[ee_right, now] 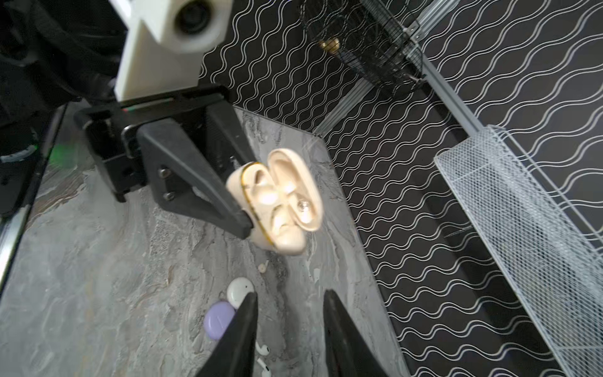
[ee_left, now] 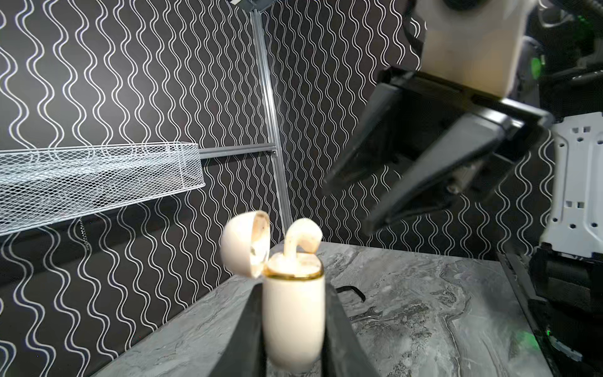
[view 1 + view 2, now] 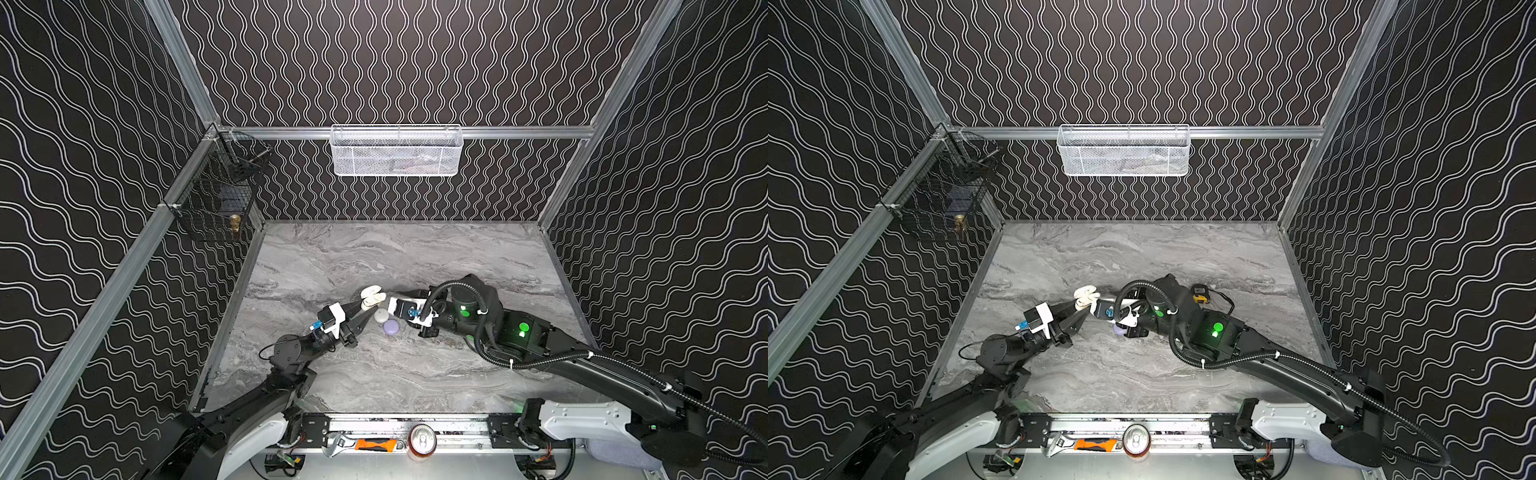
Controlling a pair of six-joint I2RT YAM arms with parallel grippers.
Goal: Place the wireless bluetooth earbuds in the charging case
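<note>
Two white earbuds [image 1: 263, 350] lie on the marble table [image 1: 98, 293] beside a lilac case [image 1: 219, 320] and a white case [image 1: 239, 292]. Above them the right gripper [image 1: 289, 293] hovers, jaws apart and empty. Beyond it the left gripper [image 2: 293, 289] clamps the cream charging case [image 2: 293, 326], its lid open and one cream earbud [image 2: 302, 236] poking out.

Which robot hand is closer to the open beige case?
Left. The left gripper is shut on the open beige case, pinching its sides. The right gripper hangs close by, apart from it, jaws open and empty.
</note>
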